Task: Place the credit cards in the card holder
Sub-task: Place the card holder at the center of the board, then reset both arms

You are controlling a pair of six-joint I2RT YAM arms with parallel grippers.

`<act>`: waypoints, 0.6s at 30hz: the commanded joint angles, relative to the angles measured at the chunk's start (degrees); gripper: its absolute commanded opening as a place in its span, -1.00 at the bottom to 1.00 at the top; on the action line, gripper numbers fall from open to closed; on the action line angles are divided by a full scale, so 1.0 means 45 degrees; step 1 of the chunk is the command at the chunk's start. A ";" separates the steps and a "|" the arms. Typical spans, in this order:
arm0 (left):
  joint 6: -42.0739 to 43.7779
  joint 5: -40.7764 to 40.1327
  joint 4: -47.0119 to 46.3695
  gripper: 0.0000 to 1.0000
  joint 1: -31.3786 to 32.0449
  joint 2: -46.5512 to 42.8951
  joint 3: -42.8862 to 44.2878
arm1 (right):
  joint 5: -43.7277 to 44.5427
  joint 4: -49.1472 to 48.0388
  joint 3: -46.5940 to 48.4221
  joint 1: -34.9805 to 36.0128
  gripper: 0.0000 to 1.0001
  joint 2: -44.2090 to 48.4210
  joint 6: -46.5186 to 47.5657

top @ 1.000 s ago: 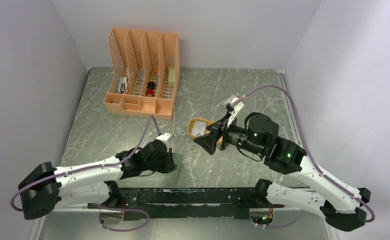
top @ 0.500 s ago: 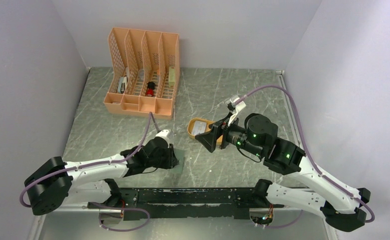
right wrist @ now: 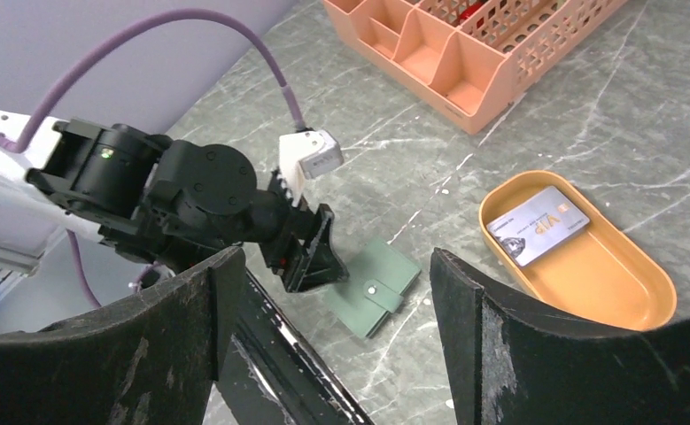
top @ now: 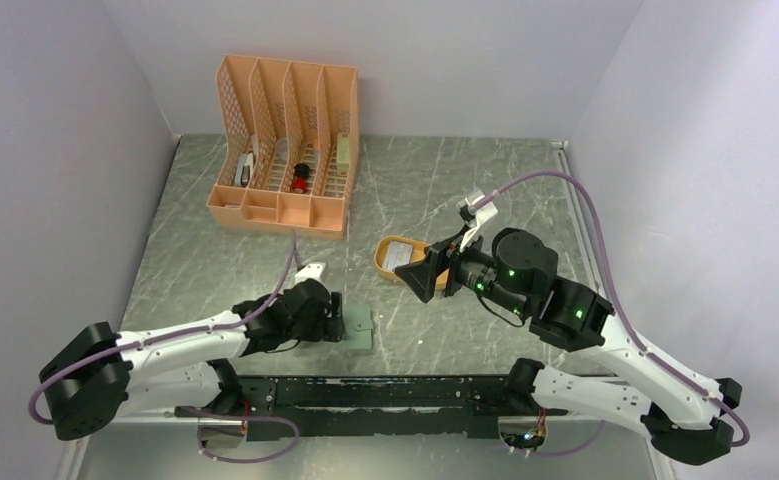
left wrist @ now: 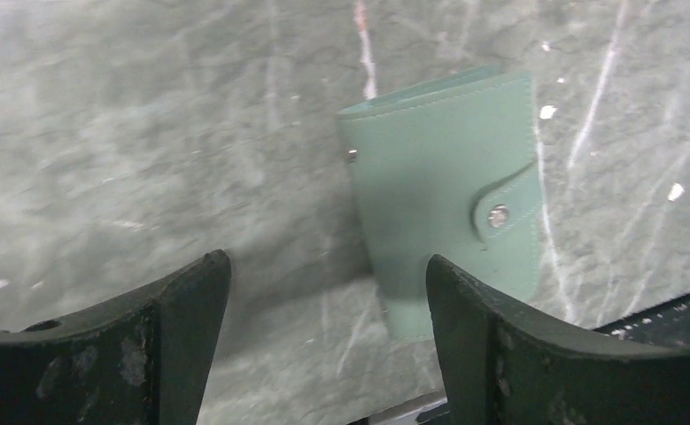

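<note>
Left gripper (left wrist: 328, 266) hangs low over the worktop (top: 445, 190), jaws spread wide with nothing between them. The green card holder (left wrist: 447, 186) lies flat just beyond the tips at about 1 o'clock in the wrist view, its snap tab fastened (so it's closed, no sleeves on show). From above it sits at 6 o'clock on the worktop, right by the near edge. Over to the right gripper (right wrist: 332, 257): jaws apart too and empty, raised and tipped toward the centre, probably lining up a pick. A credit card (right wrist: 536, 226) rests face up in the yellow tray (right wrist: 607, 274), at 1 o'clock from the card holder and well apart from it; whether more lie beneath, I can't tell. The peach organizer (top: 285, 130) at 11 o'clock looks out of play. My read: the holder needs unsnapping before any card goes in, and lying by the left arm it's handy for that arm to open while the right fetches.
</note>
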State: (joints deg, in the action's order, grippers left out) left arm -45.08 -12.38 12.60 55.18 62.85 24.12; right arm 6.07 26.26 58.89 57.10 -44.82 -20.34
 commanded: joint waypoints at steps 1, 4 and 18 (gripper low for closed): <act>-0.0360 -0.1866 0.3074 0.71 -0.0034 -0.0938 0.1068 | 0.0607 0.0237 0.0043 -0.0033 0.61 0.0349 0.0084; -0.0368 -0.2667 0.4621 0.76 -0.0032 -0.1968 0.2050 | 0.1201 0.0309 0.0018 -0.0033 0.63 0.0499 -0.0079; 0.1643 -0.4594 0.7239 0.86 -0.0019 -0.5108 0.8006 | 0.7770 -0.0686 -0.0157 -0.0033 1.00 0.1470 -0.2999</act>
State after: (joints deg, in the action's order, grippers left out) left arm -42.44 -28.38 40.60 55.18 39.90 52.95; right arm 31.27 26.87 57.93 57.10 -39.86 -32.29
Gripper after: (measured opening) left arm 0.925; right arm 0.995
